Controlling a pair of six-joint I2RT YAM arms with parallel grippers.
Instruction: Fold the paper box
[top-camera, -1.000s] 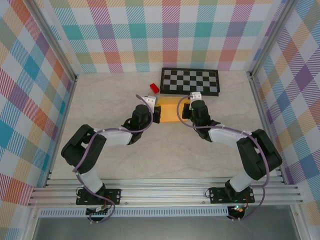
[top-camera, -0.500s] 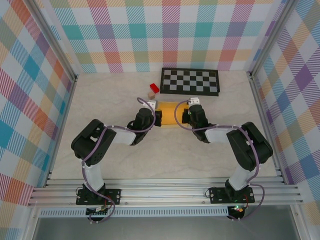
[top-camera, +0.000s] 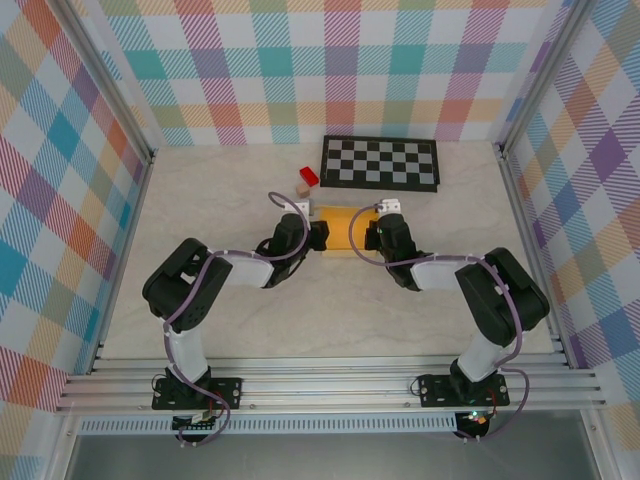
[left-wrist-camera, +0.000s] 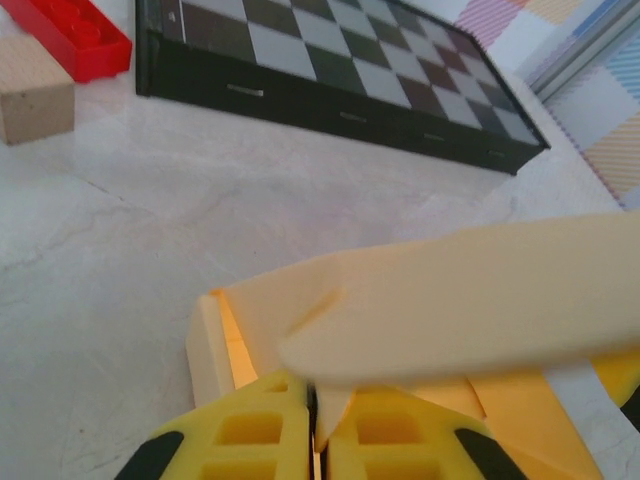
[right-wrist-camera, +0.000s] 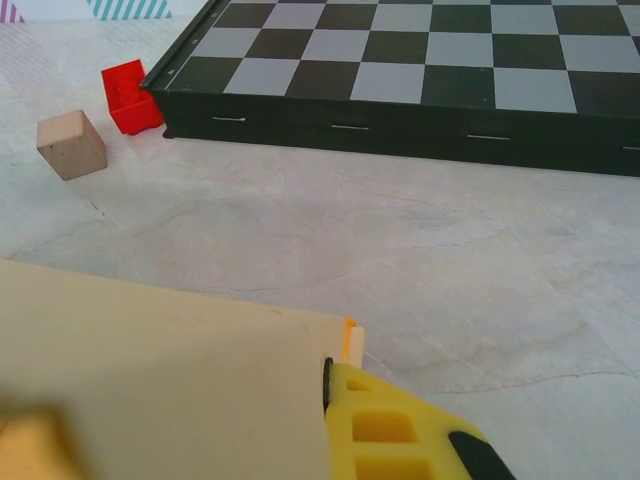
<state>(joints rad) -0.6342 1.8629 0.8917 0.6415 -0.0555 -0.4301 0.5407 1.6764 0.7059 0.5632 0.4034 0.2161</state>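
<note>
The yellow-orange paper box lies on the table in front of the checkerboard, held between both grippers. My left gripper is at its left end. In the left wrist view the yellow fingers are shut on a small card tab, and a pale flap of the box stretches across above my left gripper. My right gripper is at the box's right end. In the right wrist view the card lies flat against the pad of one finger of my right gripper and hides the other finger.
The black-and-white checkerboard mat lies just beyond the box. A small red block and a tan block sit off its left corner, close to the left gripper. Plaid walls close in the table on three sides.
Over the last second both arms have moved lower, keeping the grippers at the two ends of the box. The tan block, hidden by the left wrist before, now shows.
</note>
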